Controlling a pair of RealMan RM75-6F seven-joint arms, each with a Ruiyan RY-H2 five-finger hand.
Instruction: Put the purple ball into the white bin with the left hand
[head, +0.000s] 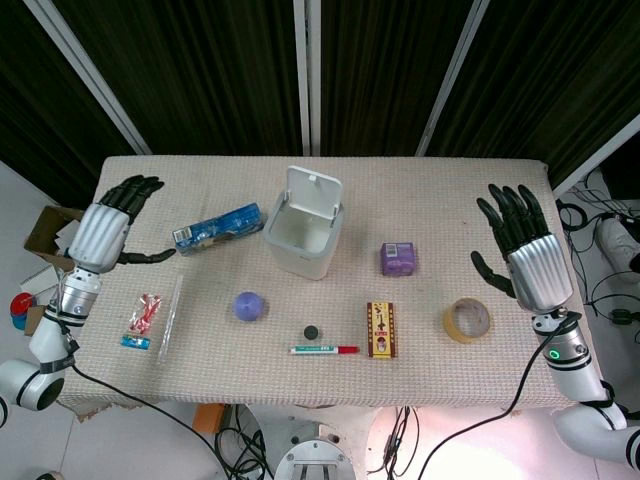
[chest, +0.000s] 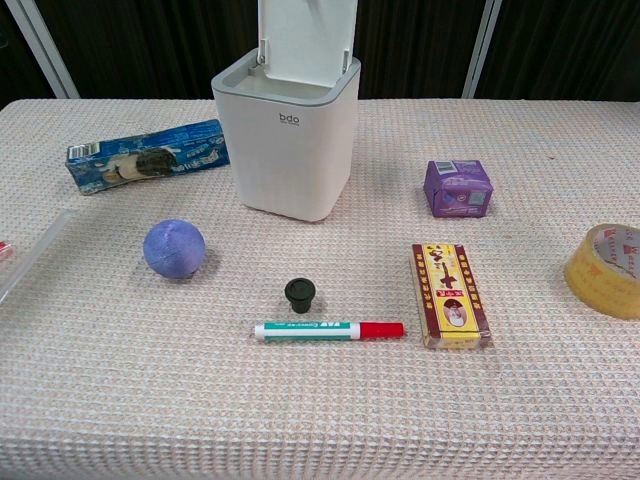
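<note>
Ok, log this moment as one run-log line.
stage: pre-reach | left hand: open, empty | right hand: open | purple ball: on table, untouched | white bin: lid up

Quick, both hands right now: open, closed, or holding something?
Left hand: open, fingers spread, holding nothing, at the table's left end.
Right hand: open, fingers spread, holding nothing, at the table's right end.

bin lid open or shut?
Open. The white bin's lid stands hinged up at the back in both views, and the head view shows the interior.
</note>
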